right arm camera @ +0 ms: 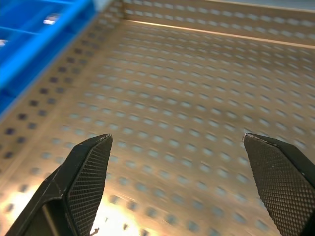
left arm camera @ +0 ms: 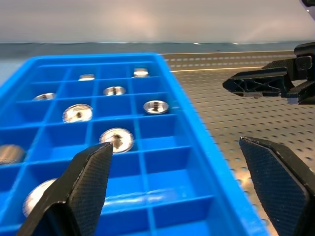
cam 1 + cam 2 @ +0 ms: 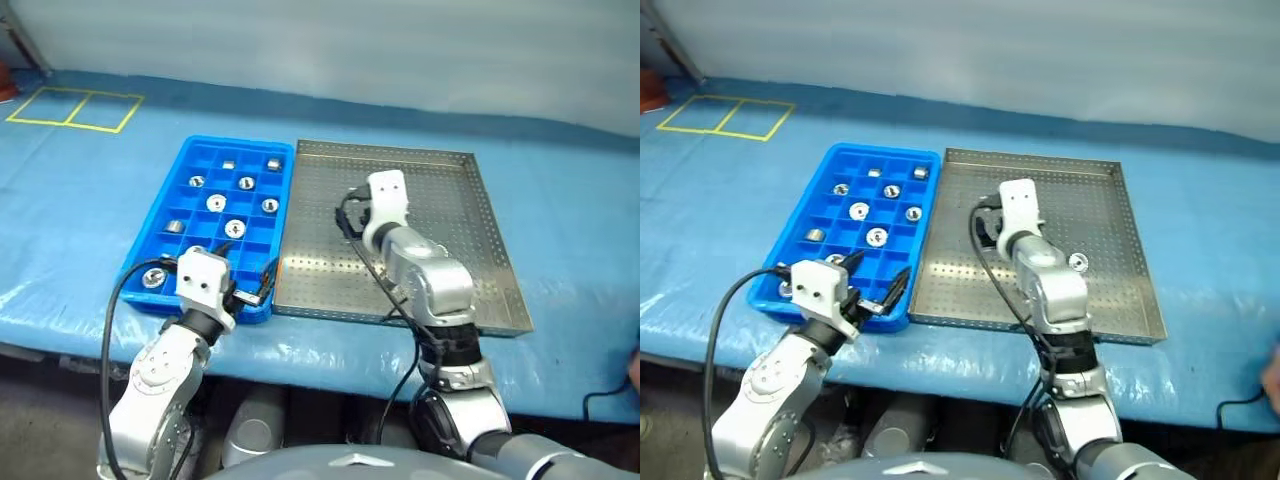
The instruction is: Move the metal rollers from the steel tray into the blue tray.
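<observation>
Over steel tray (image 3: pixel 495 260) and blue tray (image 3: pixel 165 205), both jaws gape wide, empty.

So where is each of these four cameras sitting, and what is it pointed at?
Left and right eye views: from the head, looking forward and down at the blue tray and steel tray; both arms show.
Left wrist view: along the left end effector, open, over the blue tray's near end, with metal rollers ahead.
Right wrist view: along the right end effector, open, over the steel tray's perforated floor.
Shared: the left wrist view also catches the right end effector over the steel tray.
</observation>
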Controlling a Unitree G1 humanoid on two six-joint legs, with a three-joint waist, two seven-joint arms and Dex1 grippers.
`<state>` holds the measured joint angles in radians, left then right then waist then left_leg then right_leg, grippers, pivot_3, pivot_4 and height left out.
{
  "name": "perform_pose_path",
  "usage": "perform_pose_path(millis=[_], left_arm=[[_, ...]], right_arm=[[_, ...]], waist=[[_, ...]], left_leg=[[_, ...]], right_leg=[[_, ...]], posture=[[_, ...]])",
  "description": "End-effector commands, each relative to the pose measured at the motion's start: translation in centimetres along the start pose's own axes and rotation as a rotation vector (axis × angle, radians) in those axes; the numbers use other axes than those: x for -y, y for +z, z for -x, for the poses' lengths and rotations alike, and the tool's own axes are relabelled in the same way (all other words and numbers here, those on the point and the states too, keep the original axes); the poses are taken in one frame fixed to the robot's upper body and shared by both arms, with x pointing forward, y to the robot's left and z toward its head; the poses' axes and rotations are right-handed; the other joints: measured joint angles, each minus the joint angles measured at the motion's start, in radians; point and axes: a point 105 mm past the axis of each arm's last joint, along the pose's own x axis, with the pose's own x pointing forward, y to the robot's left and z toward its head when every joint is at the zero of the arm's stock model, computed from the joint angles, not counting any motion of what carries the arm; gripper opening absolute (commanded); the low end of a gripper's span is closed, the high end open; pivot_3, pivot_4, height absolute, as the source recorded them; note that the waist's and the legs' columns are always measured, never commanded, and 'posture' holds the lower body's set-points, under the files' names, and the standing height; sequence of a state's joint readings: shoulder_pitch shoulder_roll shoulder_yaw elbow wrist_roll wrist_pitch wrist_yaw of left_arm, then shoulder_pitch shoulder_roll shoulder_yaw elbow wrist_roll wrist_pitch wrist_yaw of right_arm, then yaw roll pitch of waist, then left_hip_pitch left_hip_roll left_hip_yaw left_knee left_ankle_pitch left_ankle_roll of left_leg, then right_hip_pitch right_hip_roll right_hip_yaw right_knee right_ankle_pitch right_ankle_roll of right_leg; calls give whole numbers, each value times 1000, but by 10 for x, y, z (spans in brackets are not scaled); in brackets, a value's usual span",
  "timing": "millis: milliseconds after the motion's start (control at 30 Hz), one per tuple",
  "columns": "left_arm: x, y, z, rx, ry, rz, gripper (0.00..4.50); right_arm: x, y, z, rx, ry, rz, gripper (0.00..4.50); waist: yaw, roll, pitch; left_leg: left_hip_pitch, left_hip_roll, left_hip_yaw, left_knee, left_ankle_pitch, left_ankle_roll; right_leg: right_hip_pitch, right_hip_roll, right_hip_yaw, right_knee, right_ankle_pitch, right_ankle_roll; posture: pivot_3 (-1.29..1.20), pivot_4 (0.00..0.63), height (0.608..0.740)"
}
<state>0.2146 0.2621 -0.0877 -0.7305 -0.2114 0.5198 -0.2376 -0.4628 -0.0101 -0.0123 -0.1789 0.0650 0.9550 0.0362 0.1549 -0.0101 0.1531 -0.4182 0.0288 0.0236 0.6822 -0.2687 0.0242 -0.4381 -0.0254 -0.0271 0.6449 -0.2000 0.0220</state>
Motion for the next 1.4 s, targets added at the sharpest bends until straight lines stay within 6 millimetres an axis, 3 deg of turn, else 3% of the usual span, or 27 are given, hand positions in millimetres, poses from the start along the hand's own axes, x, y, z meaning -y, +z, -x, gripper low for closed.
perform_pose_path(millis=[33, 233, 433, 1133, 1400], left_arm=[[15, -2, -4, -8, -92, -11, 4500], [27, -5, -8, -18, -162, -10, 4500], [35, -6, -9, -18, -193, -4, 4500], [36, -3, -10, -11, -172, -1, 4500], [35, -3, -10, -7, -156, 2, 4500]], right_arm=[[12, 2, 12, 18, -70, -15, 4481], [27, -19, 18, -39, -158, -47, 4481], [36, -31, 20, -66, -196, -61, 4481], [30, -30, 15, -69, -167, -52, 4481], [23, -16, 6, -25, -130, 15, 4481]], waist=[[-41, 1, 0], [-108, 1, 0], [-116, 1, 0], [-112, 1, 0], [-111, 1, 0]], left_leg=[[2, 0, -1, 0, 0, 0], [8, 1, -2, -1, 0, 0], [10, 1, -1, 0, 0, 0], [9, 1, 0, 0, 0, 1], [10, 1, 0, 0, 0, 1]], right_leg=[[1, 0, 0, 0, 0, 0], [6, 1, 1, 1, -2, 0], [7, 0, 4, 1, -3, 4], [7, 0, 6, 1, -3, 5], [7, 0, 6, 1, -3, 5]], posture=[[174, 150, 740], [147, 150, 740], [149, 150, 740], [181, 150, 740], [199, 150, 740]])
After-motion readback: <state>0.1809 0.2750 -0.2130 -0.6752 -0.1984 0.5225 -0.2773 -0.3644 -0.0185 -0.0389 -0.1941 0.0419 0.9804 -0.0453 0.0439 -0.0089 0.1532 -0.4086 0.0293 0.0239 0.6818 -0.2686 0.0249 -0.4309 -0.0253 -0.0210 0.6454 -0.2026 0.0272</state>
